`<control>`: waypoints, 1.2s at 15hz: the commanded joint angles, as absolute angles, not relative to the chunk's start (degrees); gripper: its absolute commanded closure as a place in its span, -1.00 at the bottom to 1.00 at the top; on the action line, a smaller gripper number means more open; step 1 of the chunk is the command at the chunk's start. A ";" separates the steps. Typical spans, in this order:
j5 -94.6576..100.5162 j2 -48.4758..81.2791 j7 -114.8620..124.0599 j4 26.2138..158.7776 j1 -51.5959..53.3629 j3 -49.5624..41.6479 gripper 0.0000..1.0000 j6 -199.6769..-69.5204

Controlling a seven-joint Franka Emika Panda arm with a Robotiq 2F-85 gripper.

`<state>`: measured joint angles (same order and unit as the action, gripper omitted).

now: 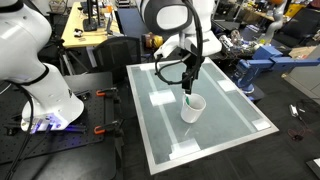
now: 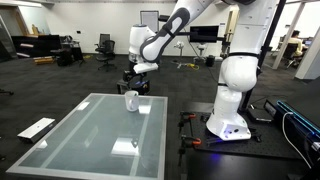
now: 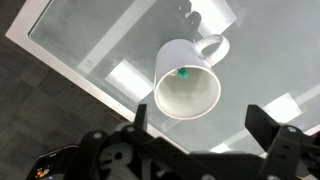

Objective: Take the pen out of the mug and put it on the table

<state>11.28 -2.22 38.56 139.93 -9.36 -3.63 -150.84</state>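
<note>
The arm bends down over the table, its claw hanging straight above the mug with the fingers spread wide, gripping nothing. One white mug stands upright on the table. One green pen stands inside the mug, at the wall on the handle side.

In an exterior view the camera stands high and near, looking down over the table towards workbenches. In an exterior view it is lower and farther, looking across the table towards the robot base. The wrist view looks down on the mug from close. All three share mug and table top.
</note>
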 commanded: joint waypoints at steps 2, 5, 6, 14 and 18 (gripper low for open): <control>11.96 1.25 41.44 140.85 -8.86 -5.47 -1.00 -154.83; 11.09 1.77 39.83 140.26 -8.17 -6.22 -1.00 -153.35; 11.07 2.27 40.03 140.26 -8.07 -6.48 -1.00 -153.72; 12.74 2.38 42.31 139.34 -7.11 -6.49 -1.00 -153.85; 12.97 2.71 42.83 138.93 -6.29 -6.41 -1.00 -152.96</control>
<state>11.35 2.69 40.73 139.72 -7.60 -5.53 -154.13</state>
